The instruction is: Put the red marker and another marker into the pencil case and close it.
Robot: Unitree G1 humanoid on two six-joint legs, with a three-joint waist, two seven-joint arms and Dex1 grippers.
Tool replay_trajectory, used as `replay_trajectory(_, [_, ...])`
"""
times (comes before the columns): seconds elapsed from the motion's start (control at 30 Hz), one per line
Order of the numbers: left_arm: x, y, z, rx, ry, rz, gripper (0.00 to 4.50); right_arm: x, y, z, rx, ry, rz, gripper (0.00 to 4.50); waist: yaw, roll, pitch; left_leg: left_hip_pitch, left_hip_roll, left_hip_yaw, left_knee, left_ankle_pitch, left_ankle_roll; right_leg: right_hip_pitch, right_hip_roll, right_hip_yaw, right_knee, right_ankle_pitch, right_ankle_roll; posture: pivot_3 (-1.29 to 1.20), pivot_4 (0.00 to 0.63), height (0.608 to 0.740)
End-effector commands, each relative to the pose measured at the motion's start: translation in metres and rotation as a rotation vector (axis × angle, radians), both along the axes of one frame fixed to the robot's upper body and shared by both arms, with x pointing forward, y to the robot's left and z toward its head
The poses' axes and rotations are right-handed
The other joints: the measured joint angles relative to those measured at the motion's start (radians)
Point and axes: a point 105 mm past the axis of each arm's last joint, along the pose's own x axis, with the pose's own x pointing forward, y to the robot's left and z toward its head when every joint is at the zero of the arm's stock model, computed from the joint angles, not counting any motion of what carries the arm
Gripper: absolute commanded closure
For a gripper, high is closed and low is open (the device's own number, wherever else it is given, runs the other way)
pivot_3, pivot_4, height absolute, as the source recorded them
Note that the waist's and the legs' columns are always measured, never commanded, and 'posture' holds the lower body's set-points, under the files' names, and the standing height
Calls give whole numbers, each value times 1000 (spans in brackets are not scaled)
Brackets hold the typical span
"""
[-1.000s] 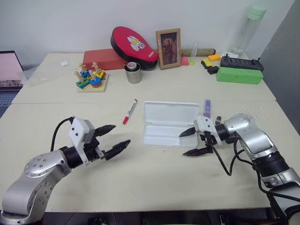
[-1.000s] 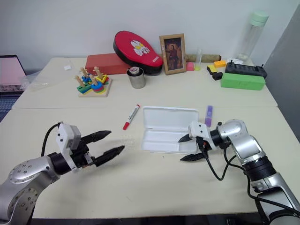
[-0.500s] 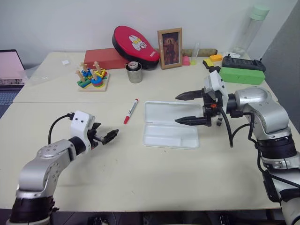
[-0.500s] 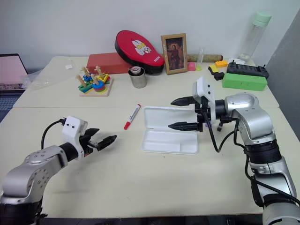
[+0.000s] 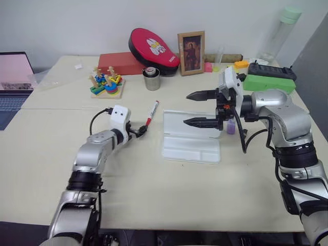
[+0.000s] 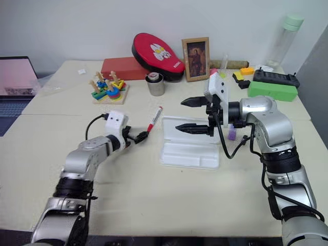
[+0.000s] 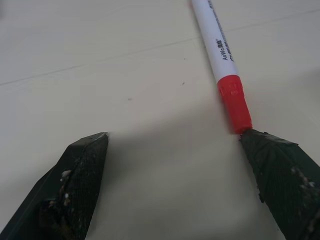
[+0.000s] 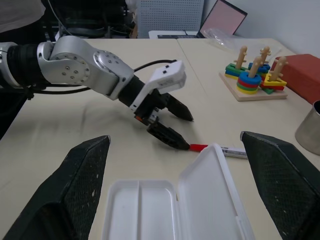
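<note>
Left of the pencil case (image 5: 190, 137), the red marker (image 5: 152, 112) lies flat on the surface (image 5: 154, 184), and that's where the action is. Its long axis runs near-to-far with a slight lean to the right, red cap end nearest the robot, white barrel stretching away. The left gripper (image 5: 139, 131) sits right at that near cap end, fingers spread wide with nothing between them. In the left wrist view one fingertip (image 7: 272, 160) is just at the tip of the cap while the other (image 7: 85, 160) stands well off to the side, so the marker lies off the edge of the gap, not centred in it. By my reading, the fingers need to shift across and a little farther along the barrel before they can pinch across it.

Over on the right, the right gripper (image 5: 201, 108) hovers above the open case, fingers apart and empty, pointing left. The purple marker (image 5: 230, 126) rests just right of the case, close under that arm. Left arm is clearly nearer the red one; the case lies lid-open, waiting.
</note>
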Motion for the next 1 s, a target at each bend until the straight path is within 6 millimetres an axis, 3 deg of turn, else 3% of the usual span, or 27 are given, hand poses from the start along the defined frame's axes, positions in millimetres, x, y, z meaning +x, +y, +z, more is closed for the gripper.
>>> replay_trajectory(0.03, [0,-17,-2,-5,26,-48,0,-6,2,15,21,-53,16,117,-1,0,0,0,0,0,0,0,0,0,0,0,0,0,0,0,150,740])
replay_trajectory(0.2, [-13,9,-1,70,23,26,0,-7,-4,15,17,-52,-4,117,-12,0,0,0,0,0,-1,0,-1,-1,0,0,-1,0,0,0,150,740])
replay_trajectory(0.27, [-16,24,10,69,-12,96,0,-9,-6,14,20,-44,-12,117,-17,0,0,0,0,0,-1,0,-1,-1,0,1,-1,0,0,0,150,740])
replay_trajectory(0.37, [-18,32,24,67,-49,133,0,-9,-8,13,18,-39,-19,117,-27,0,0,0,0,0,-1,0,-1,-1,0,0,0,0,0,0,150,740])
replay_trajectory(0.47, [-15,28,37,40,-83,135,0,-7,-9,14,17,-41,-25,117,-28,0,0,0,0,0,-1,0,1,-1,0,0,0,0,0,0,150,740])
replay_trajectory(0.6, [-4,6,39,-19,-77,81,0,-4,-9,14,19,-42,-33,117,-17,0,0,-1,0,0,-1,0,0,-1,0,0,0,0,0,0,150,740])
replay_trajectory(0.83, [22,-23,31,-71,-38,42,0,-2,-8,16,31,-48,-40,117,-12,0,0,-1,0,1,-1,0,-1,-1,0,0,-1,0,0,0,150,740])
replay_trajectory(1.0, [39,-25,14,-72,10,100,0,0,-8,20,42,-61,-49,117,-16,0,0,-1,0,1,-1,0,-1,-2,0,0,-1,0,0,0,150,740])
